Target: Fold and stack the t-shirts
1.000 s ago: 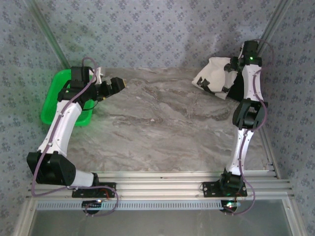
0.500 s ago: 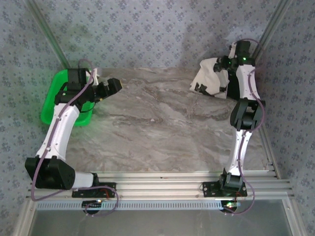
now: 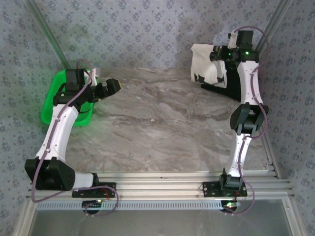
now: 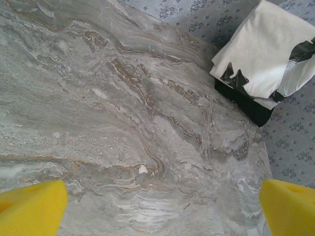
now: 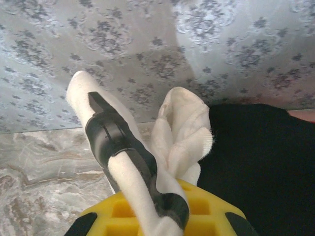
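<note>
At the far left of the table (image 3: 162,128) stands one green basket (image 3: 49,105), at the table's left edge. Just to its right hovers the left gripper (image 3: 112,86), one of two. In its wrist view its two yellow fingertips (image 4: 30,209) sit at the bottom corners, spread wide apart, with nothing between them but bare marble.

The middle of the table carries nothing.

There are two shirts, both at the far right corner. The off-white shirt (image 3: 204,63) is bunched and held up, its upper part seen against the patterned wall and its lower edge hanging near the table's back edge. A few small black marks show along that lower edge. The right gripper (image 3: 217,53) is pressed together on it. In the right wrist view a fold of the off-white cloth (image 5: 184,130), one strip of it crossed by a black band, runs out from between the yellow jaws.

The black shirt (image 3: 230,88) lies on the table just below and to the right of the off-white one, touching it in the left wrist view (image 4: 244,100).
</note>
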